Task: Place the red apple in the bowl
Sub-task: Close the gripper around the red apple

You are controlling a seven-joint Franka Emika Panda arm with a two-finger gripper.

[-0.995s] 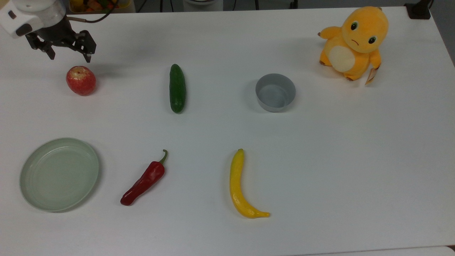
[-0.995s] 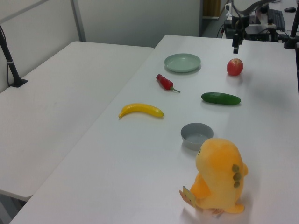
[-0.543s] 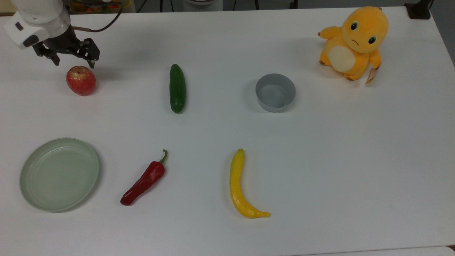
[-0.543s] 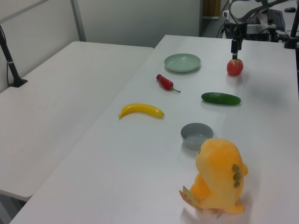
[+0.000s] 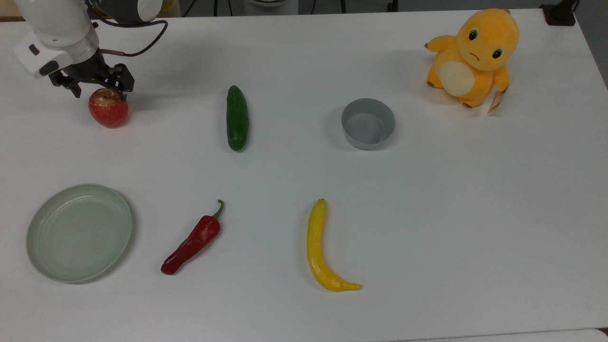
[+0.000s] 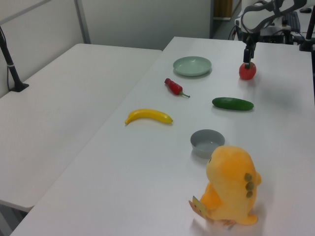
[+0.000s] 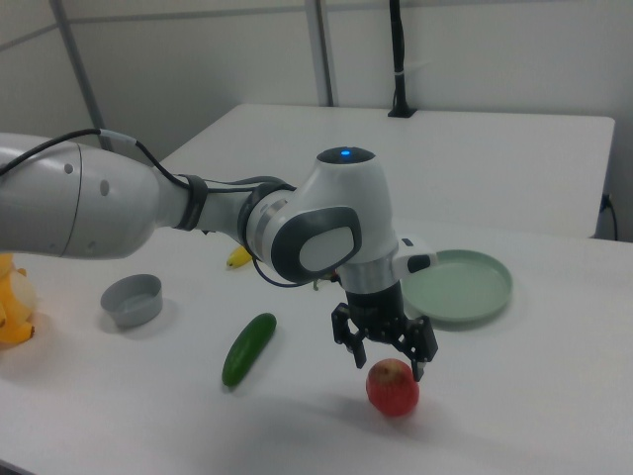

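Since 1 s ago the gripper (image 5: pixel 98 92) has dropped to the red apple (image 5: pixel 108 110), jaws spread wide and holding nothing, so the apple sits ungrasped on the desk (image 5: pixel 427 213), well apart from the empty bowl (image 5: pixel 368 123).

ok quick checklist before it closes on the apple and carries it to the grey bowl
1. Gripper open: ok, fingers spread in the right view.
2. Fingers straddling the red apple: not ok yet; the tips sit at its top, not down around its sides.
3. Apple free on the table: ok, nothing touches it.
4. Bowl empty and upright: ok.
5. Path to the bowl: the cucumber lies between them in the top view, so lifting before crossing looks wise.
6. Plush toy apart from the bowl: ok.
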